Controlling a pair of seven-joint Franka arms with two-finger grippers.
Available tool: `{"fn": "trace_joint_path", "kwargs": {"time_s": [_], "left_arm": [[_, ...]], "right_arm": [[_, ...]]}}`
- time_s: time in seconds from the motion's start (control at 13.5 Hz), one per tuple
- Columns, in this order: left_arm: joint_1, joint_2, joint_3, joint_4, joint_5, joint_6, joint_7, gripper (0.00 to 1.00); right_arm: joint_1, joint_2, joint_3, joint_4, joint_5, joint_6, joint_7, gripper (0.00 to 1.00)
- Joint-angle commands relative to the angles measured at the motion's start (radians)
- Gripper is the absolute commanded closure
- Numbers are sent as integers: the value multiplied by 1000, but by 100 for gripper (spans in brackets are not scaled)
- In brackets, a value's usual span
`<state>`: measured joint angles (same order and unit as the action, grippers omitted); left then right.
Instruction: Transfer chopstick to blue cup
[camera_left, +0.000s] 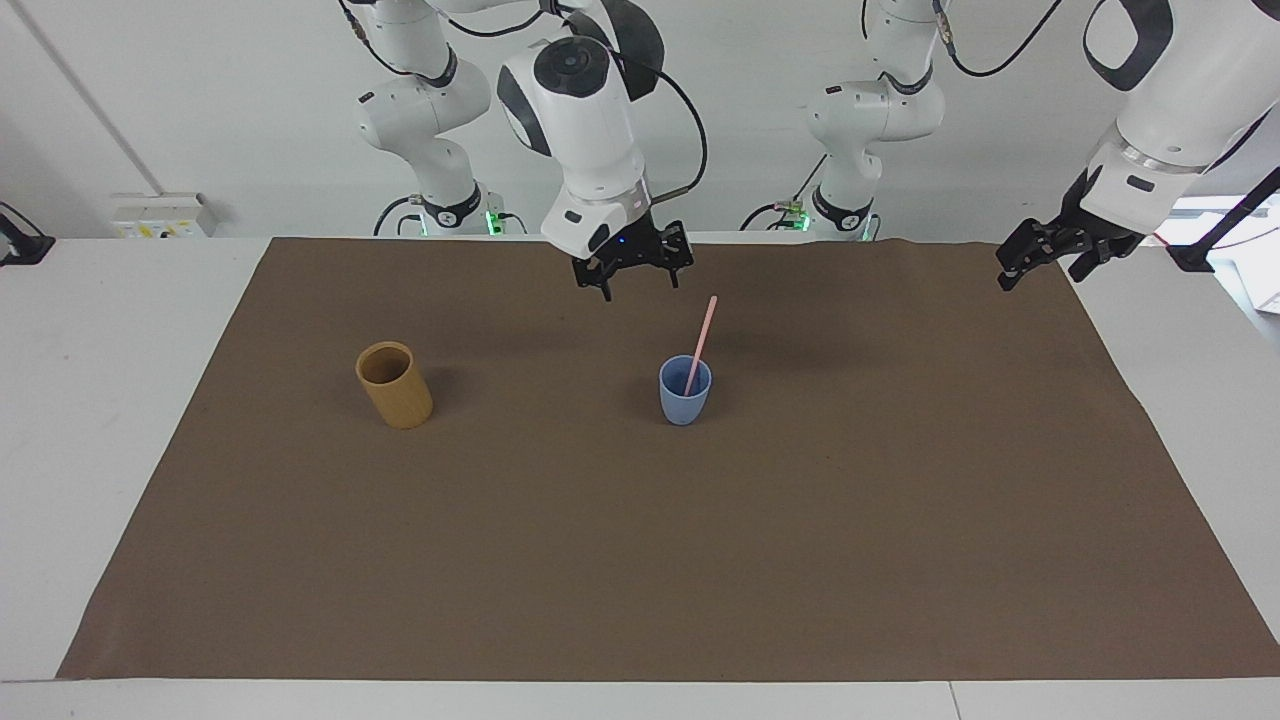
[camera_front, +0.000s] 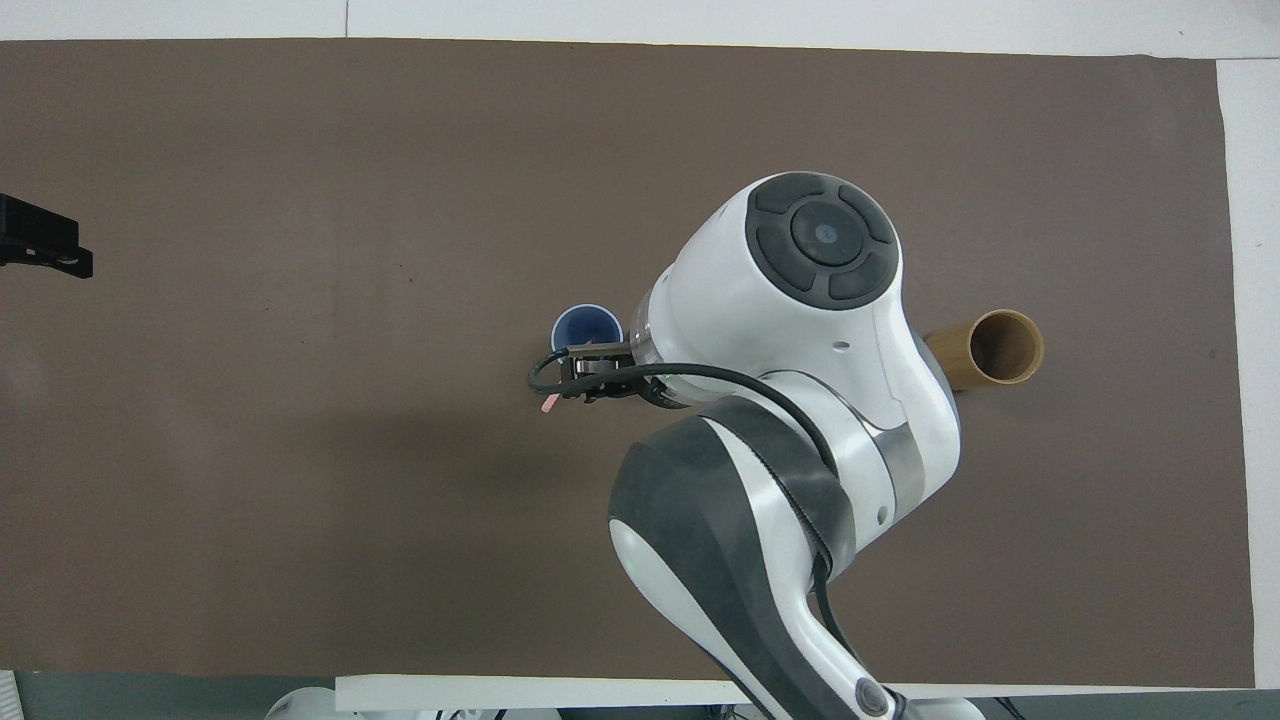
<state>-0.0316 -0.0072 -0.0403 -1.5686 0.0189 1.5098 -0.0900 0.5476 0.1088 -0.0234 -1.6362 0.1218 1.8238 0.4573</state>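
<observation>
No readable brand, label or writing on the cups, the arms or the mat.

Right gripper (camera_left: 640, 281) up in the air over the brown mat (camera_left: 640, 560), above the ground just robot-ward of the blue cup (camera_left: 685, 391); fingers (camera_left: 607, 289) spread wide, holding nothing, touching nothing. Clear gap between the fingers and the chopstick (camera_left: 699, 340).

Chopstick standing in the blue cup, lower end down inside, upper end leaning out over the rim toward the robots and slightly toward the left arm's end of the surface. In the overhead view only its pink tip (camera_front: 548, 406) visible past the gripper body; blue cup (camera_front: 583, 326) half covered there by the right arm.

Blue cup upright near the middle of the mat. Tan cylindrical cup (camera_left: 394, 385) upright, well apart from it toward the right arm's end of the surface, empty as far as visible.

Left gripper (camera_left: 1040, 262) waiting in the air over the mat's edge at the left arm's end; fingers apart, holding nothing.
</observation>
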Motion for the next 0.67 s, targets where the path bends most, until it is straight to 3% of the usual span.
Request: {"fn": "trace_joint_path", "kwargs": {"time_s": [0.0,0.22,0.44,0.59], "left_arm": [[2,-2,0,-1,3,-16,-4,0],[2,-2,0,-1,3,-16,-2,0],[2,-2,0,-1,3,-16,-2,0],[2,-2,0,-1,3,-16,-2,0]], "right_arm": [[-125,-55,2,18,-54,-61,-61,0],[-294,-110,-1,41,-67,-196,-153,0],[-475,-103,0,183,-73,-416,-366,0],[-535,-107,0,203,-134,-471,-404,0]]}}
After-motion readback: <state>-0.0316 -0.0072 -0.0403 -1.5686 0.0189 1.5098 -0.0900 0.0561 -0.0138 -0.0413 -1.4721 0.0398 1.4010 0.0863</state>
